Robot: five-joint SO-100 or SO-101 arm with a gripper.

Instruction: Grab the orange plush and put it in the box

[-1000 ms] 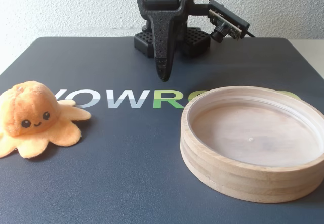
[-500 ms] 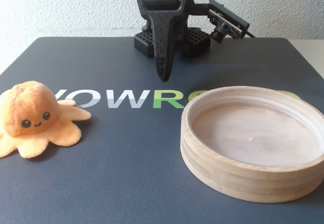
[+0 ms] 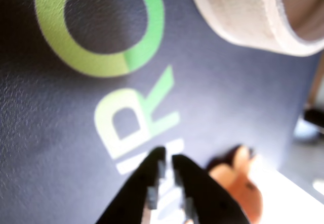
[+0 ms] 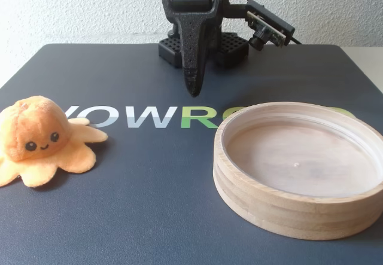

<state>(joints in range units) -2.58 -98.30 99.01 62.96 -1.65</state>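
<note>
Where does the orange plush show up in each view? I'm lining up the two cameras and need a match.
Wrist view: the orange plush is blurred at the bottom right, just right of the gripper.
Fixed view: the orange plush sits at the far left on the dark mat, apart from the box.
Shared landmark: the green lettering printed on the mat.

plush [image 4: 42, 140]: far left in the fixed view, on the mat [image 4: 149, 205]
box [image 4: 299, 168]: right side, on the mat, well apart from plush
claw [image 4: 192, 90]: behind both, between them, above the mat lettering [image 4: 140, 116]
mat: on the counter [image 4: 365, 58]
</note>
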